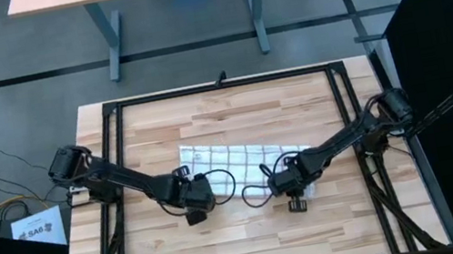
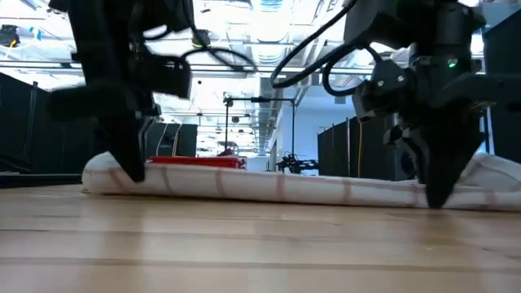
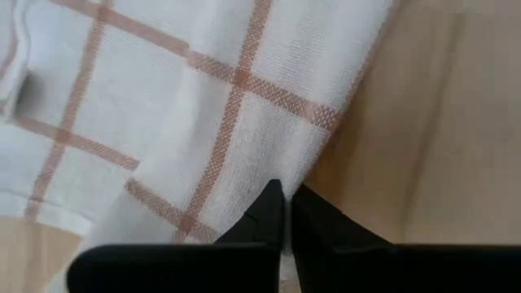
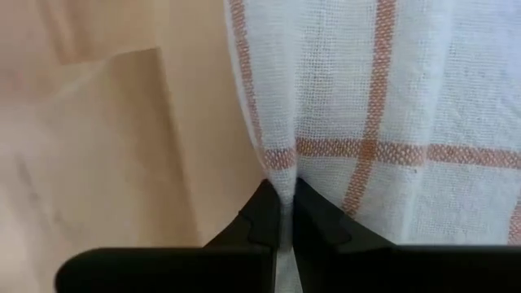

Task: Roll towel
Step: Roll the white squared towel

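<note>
The towel (image 1: pixel 241 159) lies mid-table as a long, low band running left to right, its near edge already turned over into a thin roll. We hold that near edge at both ends: our left gripper (image 3: pixel 285 213) has its fingers pinched together on the hem close to the left end, and our right gripper (image 4: pixel 285 213) is likewise clamped on the fold at the right end. In the low view the right fingers come down to the wood at the cloth's edge, the left ones end against the cloth. To do this step well, we judge that both wrists should carry the edge away from us at the same pace and the same low height, so the roll stays even and does not skew or go slack in the middle. The towel's far edge lies flat, with bare table (image 1: pixel 233 112) beyond it before the dark frame (image 1: pixel 224 85), so there is room to roll forward. The side rails stand well apart from both ends. The arms angle inward; their elbows look clear of the frame.
</note>
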{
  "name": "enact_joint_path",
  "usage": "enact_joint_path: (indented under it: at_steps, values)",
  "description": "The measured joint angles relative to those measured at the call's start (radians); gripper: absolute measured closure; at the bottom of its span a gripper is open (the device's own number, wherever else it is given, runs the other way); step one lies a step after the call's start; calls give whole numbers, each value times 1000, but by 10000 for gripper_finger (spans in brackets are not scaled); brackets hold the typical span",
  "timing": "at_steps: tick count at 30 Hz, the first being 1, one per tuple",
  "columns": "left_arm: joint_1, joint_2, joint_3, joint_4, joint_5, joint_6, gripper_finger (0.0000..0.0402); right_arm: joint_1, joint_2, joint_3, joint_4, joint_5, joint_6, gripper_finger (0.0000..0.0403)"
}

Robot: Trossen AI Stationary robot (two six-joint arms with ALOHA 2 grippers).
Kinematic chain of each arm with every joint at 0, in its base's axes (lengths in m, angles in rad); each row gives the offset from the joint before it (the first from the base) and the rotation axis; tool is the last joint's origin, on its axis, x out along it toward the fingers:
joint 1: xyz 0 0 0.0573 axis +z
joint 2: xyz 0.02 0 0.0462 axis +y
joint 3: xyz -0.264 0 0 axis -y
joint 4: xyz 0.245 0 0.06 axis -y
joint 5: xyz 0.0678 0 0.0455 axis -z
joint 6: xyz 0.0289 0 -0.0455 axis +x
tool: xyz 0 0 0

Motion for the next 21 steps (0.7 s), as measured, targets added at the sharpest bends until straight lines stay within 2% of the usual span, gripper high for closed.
enact_joint_path:
  at_steps: [6,12,16,21]
  values:
    - [33,-117,0,-33,132,-10,401,37,2,47,-12,-61,71,393]
    - [120,-198,2,-83,271,34,401,39,-26,76,-48,-90,125,393]
    - [195,-223,2,-101,337,107,401,0,-95,76,-100,-90,181,393]
    - [282,-226,2,-109,414,234,401,-89,-177,77,-191,-90,172,393]
